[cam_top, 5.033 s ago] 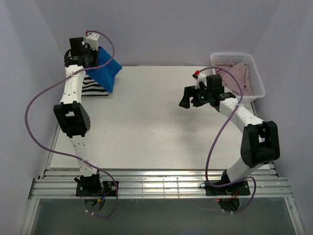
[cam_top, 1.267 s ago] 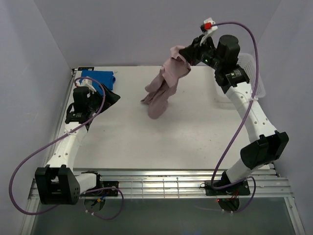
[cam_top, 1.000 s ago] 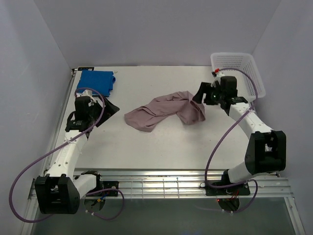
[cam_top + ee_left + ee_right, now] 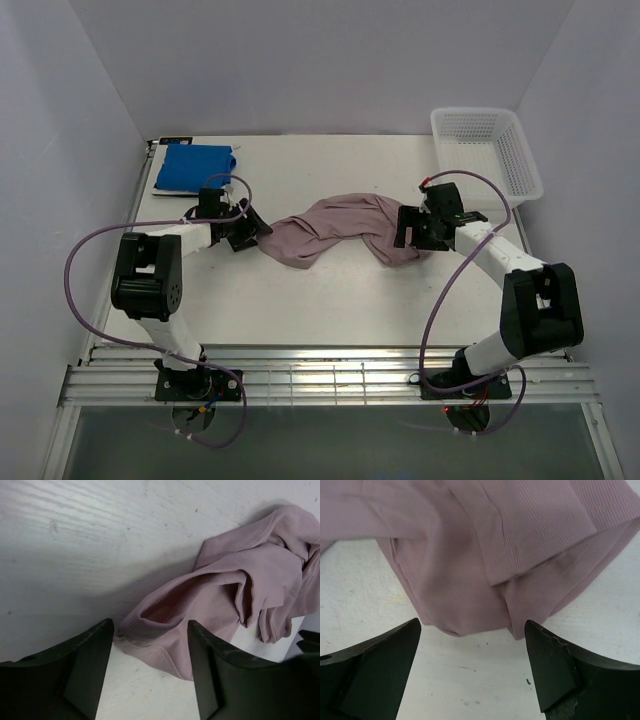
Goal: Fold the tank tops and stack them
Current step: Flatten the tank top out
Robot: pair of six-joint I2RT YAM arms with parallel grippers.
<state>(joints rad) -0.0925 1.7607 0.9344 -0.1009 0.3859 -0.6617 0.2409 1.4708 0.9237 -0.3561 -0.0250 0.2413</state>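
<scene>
Pale lavender-grey walls close off three sides of a white desk (image 4: 330, 300), whose surface shows faint grain and small dark specks in the wrist views. A white lattice basket (image 4: 527, 172) sits at the far right corner. The blue tank top (image 4: 195, 167) lies folded flat at the far left corner. The pink tank top (image 4: 335, 225) lies crumpled across the desk's middle, between the two arms. The left end effector (image 4: 260, 233) is released, its fingers (image 4: 95, 655) spread either side of the top's ribbed hem. The right end effector (image 4: 404, 228) is released too, its jaws wide at the top's opposite folded edge.
</scene>
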